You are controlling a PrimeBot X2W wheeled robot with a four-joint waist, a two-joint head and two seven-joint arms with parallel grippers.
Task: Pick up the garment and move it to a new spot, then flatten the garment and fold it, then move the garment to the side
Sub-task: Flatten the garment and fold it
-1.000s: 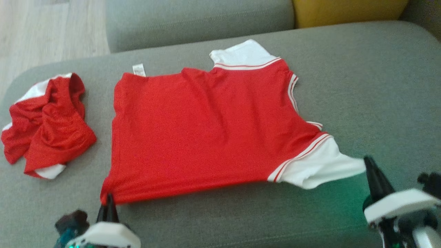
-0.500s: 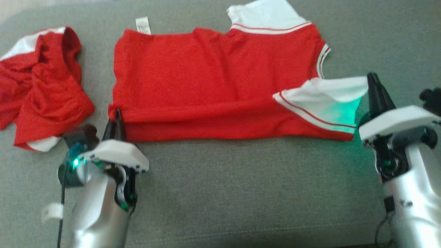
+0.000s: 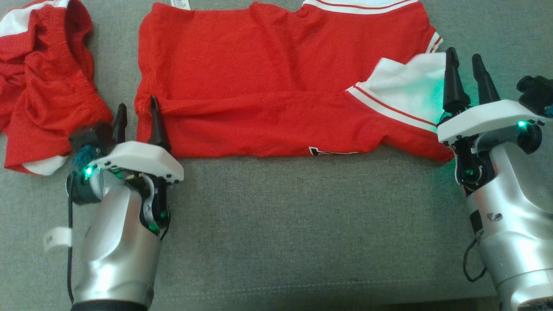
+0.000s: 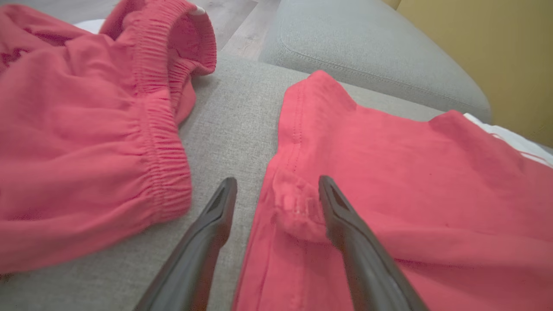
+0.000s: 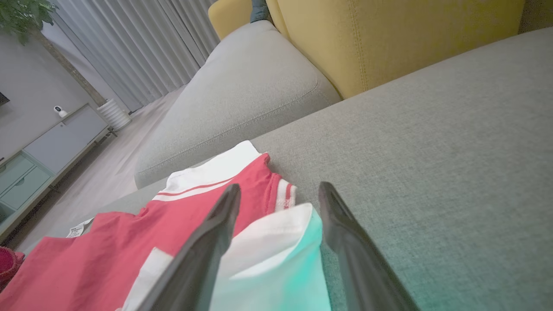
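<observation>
Light falls soft and even across the sofa, with only faint shadows under the cloth edges. A green lamp on my right hand tints the white sleeve and the fabric beside it (in my right wrist view the tint turns strongly teal). The head view is slightly soft all over. In my left wrist view the reds wash out to coral and my fingers look soft-edged. The curtains lean under the wide lens.
</observation>
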